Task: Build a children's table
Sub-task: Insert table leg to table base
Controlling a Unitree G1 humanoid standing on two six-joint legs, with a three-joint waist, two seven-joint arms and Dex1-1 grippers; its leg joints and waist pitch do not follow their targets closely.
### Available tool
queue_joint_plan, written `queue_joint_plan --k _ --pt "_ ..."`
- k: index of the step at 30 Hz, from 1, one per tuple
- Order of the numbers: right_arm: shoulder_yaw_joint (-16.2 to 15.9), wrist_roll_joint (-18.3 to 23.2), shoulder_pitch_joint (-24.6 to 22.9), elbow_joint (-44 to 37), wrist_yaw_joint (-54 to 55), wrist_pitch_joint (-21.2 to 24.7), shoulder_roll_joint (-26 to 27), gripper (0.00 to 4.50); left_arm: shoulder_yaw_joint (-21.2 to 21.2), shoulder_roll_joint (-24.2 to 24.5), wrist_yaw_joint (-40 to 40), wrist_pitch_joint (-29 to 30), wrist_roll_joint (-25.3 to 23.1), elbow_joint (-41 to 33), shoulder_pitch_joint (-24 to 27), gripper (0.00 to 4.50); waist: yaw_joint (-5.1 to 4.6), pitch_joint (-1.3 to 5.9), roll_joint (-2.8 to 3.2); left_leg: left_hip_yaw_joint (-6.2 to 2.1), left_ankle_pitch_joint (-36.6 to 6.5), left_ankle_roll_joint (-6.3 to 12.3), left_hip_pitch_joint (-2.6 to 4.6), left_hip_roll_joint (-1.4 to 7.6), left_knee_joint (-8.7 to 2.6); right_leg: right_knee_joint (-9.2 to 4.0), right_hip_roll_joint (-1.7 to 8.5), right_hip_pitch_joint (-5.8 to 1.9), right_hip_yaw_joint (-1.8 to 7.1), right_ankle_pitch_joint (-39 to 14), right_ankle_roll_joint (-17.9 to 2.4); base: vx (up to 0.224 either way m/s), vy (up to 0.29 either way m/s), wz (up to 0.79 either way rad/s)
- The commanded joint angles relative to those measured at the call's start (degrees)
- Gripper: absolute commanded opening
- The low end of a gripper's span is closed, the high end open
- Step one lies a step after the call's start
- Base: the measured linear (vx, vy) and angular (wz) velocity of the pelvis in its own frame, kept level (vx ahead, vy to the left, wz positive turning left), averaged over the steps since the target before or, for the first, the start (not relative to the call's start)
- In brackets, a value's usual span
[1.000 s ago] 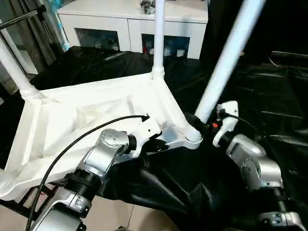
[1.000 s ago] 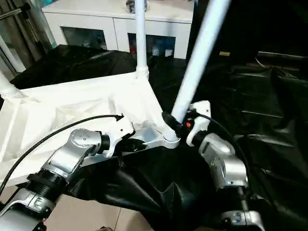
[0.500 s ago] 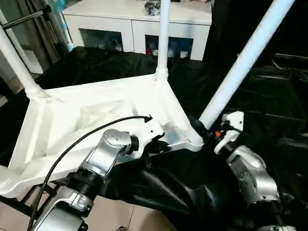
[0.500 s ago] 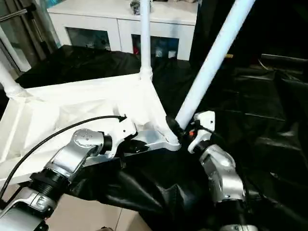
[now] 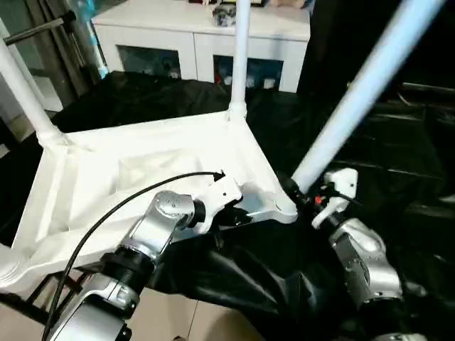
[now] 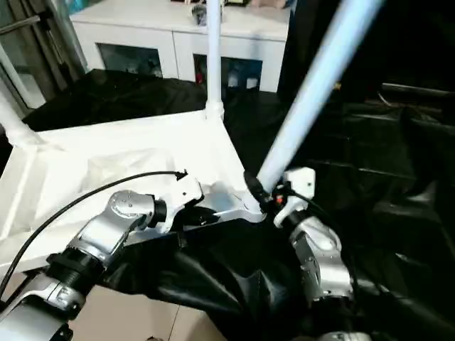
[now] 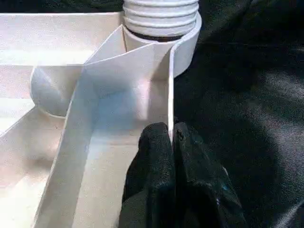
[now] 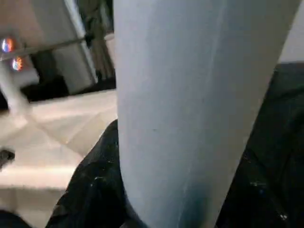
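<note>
A: Where is the children's table?

B: The tabletop (image 5: 128,177) lies upside down on the black-draped worktop (image 5: 398,163), ribbed underside facing up. One leg (image 5: 239,57) stands upright in the far corner socket, and another leg (image 5: 25,96) rises from the corner on the robot's left.

A: And the near corner?

B: A third leg (image 5: 355,99) leans away from the tabletop toward the robot's right, its lower end at the near corner socket (image 5: 281,206). Whether it is fully seated, I cannot tell.

A: What is the right gripper (image 5: 295,190) doing?

B: Its fingers (image 8: 90,185) are clamped on that slanted leg, just above the socket.

A: The left gripper (image 7: 172,137)?

B: Its fingers (image 7: 154,161) are pressed together on the thin rim wall of the tabletop, close beside the same corner socket; one finger is inside the wall, the other outside.

A: Anything behind?

B: A white cabinet (image 5: 206,35) stands beyond the worktop.
</note>
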State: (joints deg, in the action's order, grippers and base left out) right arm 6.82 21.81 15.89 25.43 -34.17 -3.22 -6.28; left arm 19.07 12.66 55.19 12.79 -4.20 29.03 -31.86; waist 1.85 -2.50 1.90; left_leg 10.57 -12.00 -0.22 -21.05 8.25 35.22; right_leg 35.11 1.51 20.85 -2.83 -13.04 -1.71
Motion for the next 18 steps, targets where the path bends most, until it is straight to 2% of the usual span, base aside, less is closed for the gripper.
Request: queue_joint_plan --k 1,3,4,6,7,8,9,10,18 --pt "1.8 0.5 -0.6 2.6 0.8 2.1 -0.6 1.90 0.0 0.4 -1.9 0.2 -0.4 1.9 0.2 0.00 -0.24 2.19 -0.64 -3.15 -14.6 1.41 0.72 6.24 -5.62 -5.58 8.24 -1.04 4.06 -16.8 -11.1 0.000 0.000 0.00" --pt "1.0 -0.3 -1.3 3.0 0.2 0.8 -1.5 1.90 -0.1 0.4 -2.0 0.1 -0.4 2.1 0.1 0.00 -0.16 2.16 -0.61 -2.85 -14.5 1.46 0.76 6.00 -5.40 -5.72 8.45 -0.99 4.12 -16.8 -11.3 0.000 0.000 0.00" --pt "0.3 -1.1 -1.8 3.0 -0.2 0.0 -1.8 1.90 -0.1 0.4 -2.0 -0.1 -0.5 2.2 0.1 0.00 -0.03 2.17 -0.39 -2.84 -14.4 1.46 0.80 5.96 -5.32 -5.81 8.54 -0.95 4.16 -17.1 -11.2 0.000 0.000 0.00" --pt "-2.0 -4.5 -3.1 3.2 -1.1 -2.1 -2.6 1.90 0.0 0.5 -1.8 -0.4 -0.6 2.5 -0.1 0.00 0.06 2.14 -0.55 -2.67 -14.4 1.50 0.85 5.89 -5.21 -6.09 8.47 -0.83 4.19 -18.4 -10.6 0.000 0.000 0.00" --pt "-2.3 -5.2 -3.1 3.2 -1.2 -2.3 -2.7 1.90 0.1 0.6 -1.6 -0.5 -0.7 2.6 -0.2 0.00 0.07 2.12 -0.34 -2.73 -14.4 1.47 0.85 5.86 -5.24 -6.02 8.39 -0.84 4.17 -18.6 -10.5 0.000 0.000 0.00" --pt "-2.4 -5.5 -3.1 3.2 -1.1 -2.4 -2.7 1.90 0.2 0.6 -1.6 -0.6 -0.7 2.7 -0.2 0.00 -0.04 2.15 -0.55 -2.71 -14.1 1.66 0.73 5.87 -5.35 -6.05 8.35 -0.97 4.11 -18.7 -10.2 0.000 0.000 0.00" --pt "-2.6 -5.8 -3.1 3.2 -1.2 -2.5 -2.8 1.90 0.2 0.6 -1.5 -0.8 -0.8 2.7 -0.3 0.00 -0.02 2.11 -0.57 -2.65 -14.5 1.83 0.87 5.87 -5.41 -6.15 8.29 -0.79 4.07 -19.4 -10.1 0.000 0.000 0.00" --pt "-3.0 -6.3 -2.9 3.3 -1.2 -2.8 -3.0 1.90 0.3 0.7 -1.4 -0.9 -0.9 2.7 -0.3 0.00 -0.02 2.10 -0.19 -2.71 -14.6 1.74 0.90 5.87 -5.40 -6.12 8.35 -0.81 4.10 -19.7 -10.1 0.000 0.000 0.00" --pt "-5.8 -9.1 -0.5 7.3 -3.7 -5.4 -5.0 1.90 0.8 1.1 -1.2 -1.4 -1.1 3.2 -0.6 0.00 -0.30 1.86 -0.46 -2.77 -17.2 1.48 0.99 5.93 -5.52 -6.67 8.43 -0.48 4.14 -23.9 -9.8 0.000 0.000 0.00"
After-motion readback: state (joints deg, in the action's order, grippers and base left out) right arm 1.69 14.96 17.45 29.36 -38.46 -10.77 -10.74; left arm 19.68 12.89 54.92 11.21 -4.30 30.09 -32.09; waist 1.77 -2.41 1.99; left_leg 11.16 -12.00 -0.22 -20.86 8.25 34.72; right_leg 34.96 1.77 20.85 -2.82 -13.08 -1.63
